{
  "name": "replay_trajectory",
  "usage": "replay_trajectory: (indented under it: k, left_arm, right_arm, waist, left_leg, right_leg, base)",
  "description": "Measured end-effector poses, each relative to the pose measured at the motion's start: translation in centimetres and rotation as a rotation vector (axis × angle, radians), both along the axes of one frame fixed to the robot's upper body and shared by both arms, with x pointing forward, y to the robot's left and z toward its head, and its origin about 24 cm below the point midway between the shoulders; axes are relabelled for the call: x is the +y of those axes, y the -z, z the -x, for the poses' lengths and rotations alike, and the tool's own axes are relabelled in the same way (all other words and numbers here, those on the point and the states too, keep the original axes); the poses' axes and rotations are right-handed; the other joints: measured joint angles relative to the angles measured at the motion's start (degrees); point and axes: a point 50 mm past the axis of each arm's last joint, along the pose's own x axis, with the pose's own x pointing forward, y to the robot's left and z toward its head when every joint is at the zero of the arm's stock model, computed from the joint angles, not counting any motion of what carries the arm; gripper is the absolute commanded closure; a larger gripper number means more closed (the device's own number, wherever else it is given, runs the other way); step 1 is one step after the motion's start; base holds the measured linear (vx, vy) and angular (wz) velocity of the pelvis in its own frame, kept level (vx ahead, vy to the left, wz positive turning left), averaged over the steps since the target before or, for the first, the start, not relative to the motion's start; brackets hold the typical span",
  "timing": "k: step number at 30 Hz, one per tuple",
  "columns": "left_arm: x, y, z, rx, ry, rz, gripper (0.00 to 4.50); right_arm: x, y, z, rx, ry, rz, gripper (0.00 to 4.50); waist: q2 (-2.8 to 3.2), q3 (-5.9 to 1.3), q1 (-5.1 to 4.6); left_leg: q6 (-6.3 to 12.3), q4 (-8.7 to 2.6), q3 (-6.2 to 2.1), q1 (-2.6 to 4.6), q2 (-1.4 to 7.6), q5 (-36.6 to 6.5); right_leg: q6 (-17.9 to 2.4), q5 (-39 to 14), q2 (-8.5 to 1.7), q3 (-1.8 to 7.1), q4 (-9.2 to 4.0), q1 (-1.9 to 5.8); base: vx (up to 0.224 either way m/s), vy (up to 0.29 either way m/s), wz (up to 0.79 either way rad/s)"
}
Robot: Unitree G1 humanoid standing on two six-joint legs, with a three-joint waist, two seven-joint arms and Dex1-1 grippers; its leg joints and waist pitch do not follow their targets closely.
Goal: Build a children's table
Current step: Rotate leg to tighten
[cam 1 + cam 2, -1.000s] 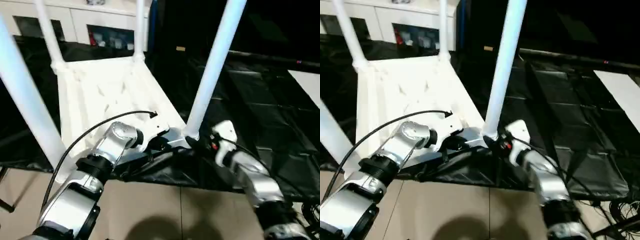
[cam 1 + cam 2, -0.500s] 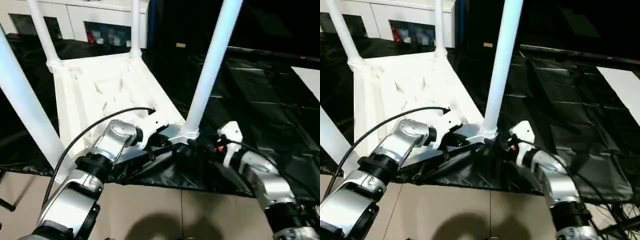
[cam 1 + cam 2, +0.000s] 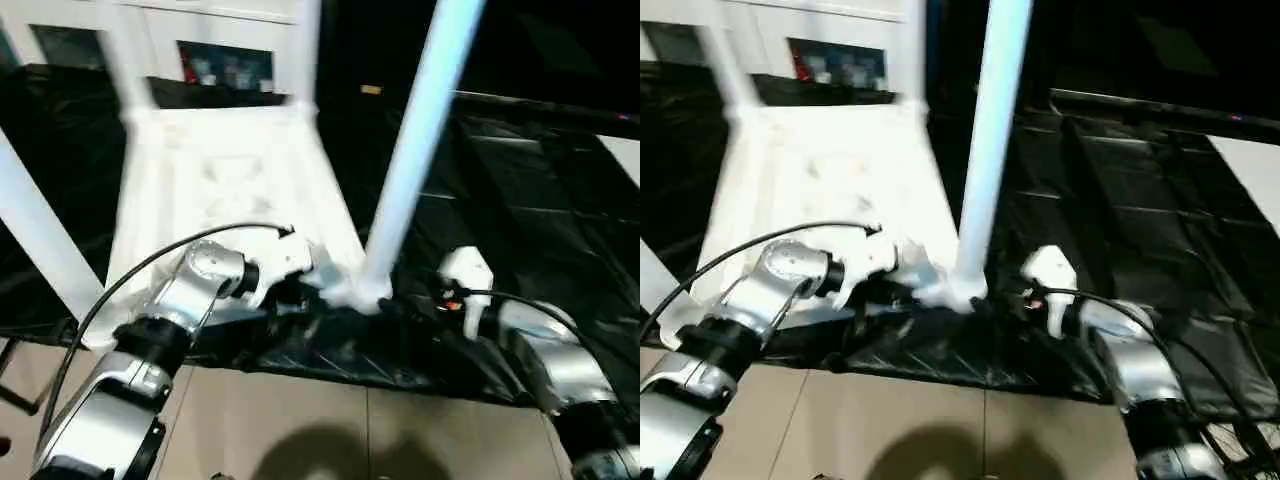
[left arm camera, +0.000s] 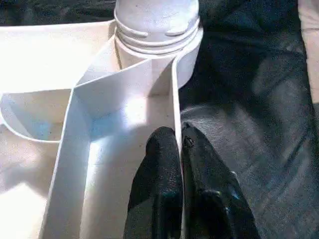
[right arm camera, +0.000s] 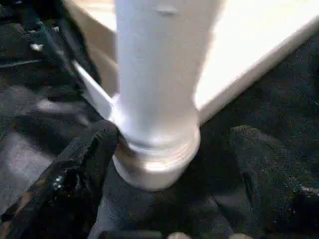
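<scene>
The white children's table (image 3: 230, 180) lies upside down on a black sheet, its four legs pointing up. The near-right leg (image 3: 410, 150) stands in its corner socket (image 4: 157, 30). My left gripper (image 4: 179, 144) is shut on the table's thin rim wall just short of that socket, one black finger on each side; it also shows from above (image 3: 300, 290). My right gripper (image 5: 174, 133) is open around the foot of the same leg (image 5: 154, 89), one finger (image 5: 84, 164) close against the socket and the other finger (image 5: 269, 164) standing apart from it.
The black sheet (image 3: 520, 200) covers the floor to the right and beyond. Bare tiled floor (image 3: 300, 420) lies nearest me. White cabinets (image 3: 220, 40) stand at the back, and a white panel (image 3: 625, 150) lies at the far right. A black cable (image 3: 140, 275) arcs over my left forearm.
The table has swung: its far end moved right while the near edge and my left gripper on the rim shifted left. My right gripper stays at the leg's foot.
</scene>
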Motion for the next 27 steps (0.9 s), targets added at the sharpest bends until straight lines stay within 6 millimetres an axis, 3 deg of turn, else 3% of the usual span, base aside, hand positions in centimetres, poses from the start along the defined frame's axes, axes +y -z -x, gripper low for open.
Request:
replay_trajectory:
  k: [6, 13, 27]
  left_arm:
    - [0.5, -0.1, 0.3, 0.011, 0.04, -0.007, 4.5]
    - [0.7, 0.0, 0.3, 0.02, 0.049, -0.01, 4.5]
    - [1.0, 0.0, 0.2, 0.031, 0.041, -0.011, 4.5]
  right_arm:
    - [0.5, -0.1, 0.2, 0.017, -0.075, -0.011, 0.5]
    - [1.1, -1.2, -0.7, -0.013, -0.13, -0.023, 1.11]
    - [1.7, -0.9, -0.8, 0.012, -0.179, -0.037, 2.16]
  waist:
    - [0.0, 0.0, 0.52]
    - [0.01, -0.01, 0.69]
    - [-0.04, -0.04, 0.63]
  left_leg:
    - [0.0, 0.3, 0.14, -0.03, 0.01, 0.0]
    - [0.0, 0.31, 0.17, 0.02, 0.05, 0.0]
    - [0.01, 0.53, 0.18, 0.08, 0.12, 0.0]
  right_leg:
    - [0.0, 0.0, -0.04, 0.13, 0.0, 0.01]
    - [0.0, 0.0, -0.04, 0.1, 0.08, 0.03]
    - [0.0, 0.0, -0.02, 0.12, 0.27, 0.06]
  base:
    - [0.0, 0.0, 0.0]
    - [0.0, 0.0, 0.0]
    - [0.0, 0.0, 0.0]
